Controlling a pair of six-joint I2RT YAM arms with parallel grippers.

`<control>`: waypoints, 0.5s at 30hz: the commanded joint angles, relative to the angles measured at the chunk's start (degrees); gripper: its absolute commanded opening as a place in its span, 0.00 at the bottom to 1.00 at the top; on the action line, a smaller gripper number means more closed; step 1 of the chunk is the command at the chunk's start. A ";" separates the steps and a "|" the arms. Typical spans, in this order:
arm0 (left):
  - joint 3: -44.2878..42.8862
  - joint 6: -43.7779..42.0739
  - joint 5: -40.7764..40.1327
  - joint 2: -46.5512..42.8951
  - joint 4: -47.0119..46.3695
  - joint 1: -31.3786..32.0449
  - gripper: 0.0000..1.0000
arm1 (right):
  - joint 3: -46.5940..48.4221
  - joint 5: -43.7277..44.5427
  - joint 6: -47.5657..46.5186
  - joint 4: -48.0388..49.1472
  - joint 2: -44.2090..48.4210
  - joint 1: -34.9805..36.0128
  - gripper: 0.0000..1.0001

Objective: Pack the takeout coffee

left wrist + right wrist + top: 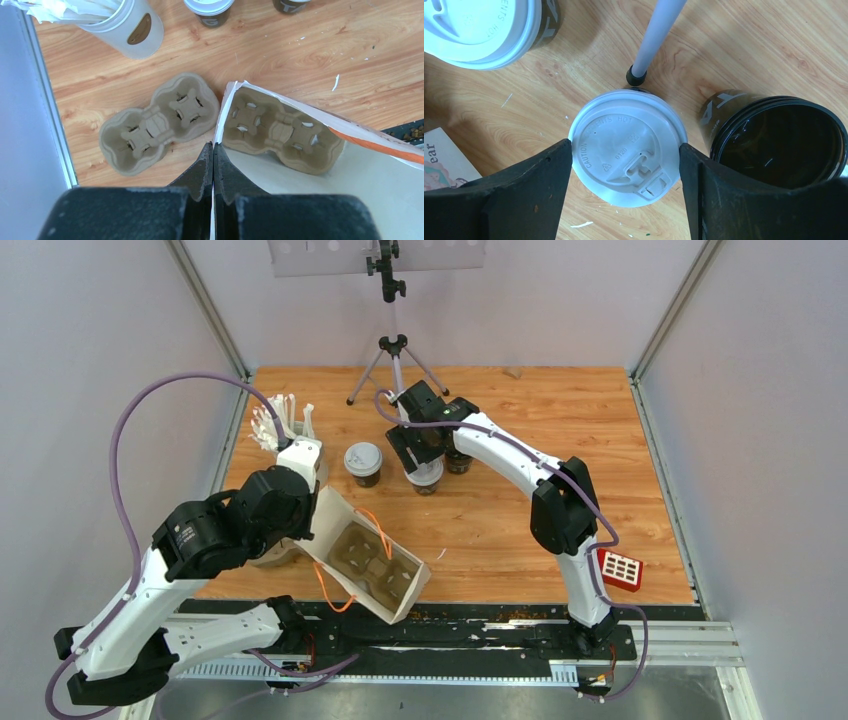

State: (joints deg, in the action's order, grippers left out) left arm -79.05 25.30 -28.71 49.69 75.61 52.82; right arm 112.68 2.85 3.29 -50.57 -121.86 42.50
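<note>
My right gripper point(625, 165) straddles a takeout coffee cup point(626, 140), a black cup under a white lid. Both of its fingers touch the lid's rim, and the cup stands on the wood. Beside it stands an open black cup point(779, 142) without a lid, and a second lidded cup point(479, 27) stands at the upper left. From above, the right gripper point(425, 452) covers the middle cup point(426, 478). My left gripper point(213, 150) is shut on the rim of the white paper bag point(300, 190), holding it open. A brown carrier tray point(277, 127) lies inside.
A second brown carrier tray point(160, 120) lies on the wood left of the bag. A white cup of straws point(127, 25) stands at the back left. A tripod point(395, 360) has one leg point(656, 35) just behind the gripped cup. A red device point(620, 570) sits by the right arm's base.
</note>
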 commanded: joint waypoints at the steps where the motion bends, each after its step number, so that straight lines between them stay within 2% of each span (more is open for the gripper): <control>1: -0.25 0.53 0.52 -0.02 -3.63 -0.18 0.00 | -0.10 0.49 -0.71 -0.32 1.79 0.02 0.69; 7: -1.40 1.25 2.09 1.22 -5.29 -0.18 0.00 | -2.41 0.21 -1.13 -1.68 4.64 -0.15 0.67; 15: -3.42 3.20 3.61 3.18 -6.72 -0.17 0.00 | -9.95 -1.93 0.30 -1.99 10.67 -0.99 0.65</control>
State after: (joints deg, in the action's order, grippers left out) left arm -80.01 26.59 -26.11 52.47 72.42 52.82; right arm 105.14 1.85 3.07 -51.62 -116.09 42.00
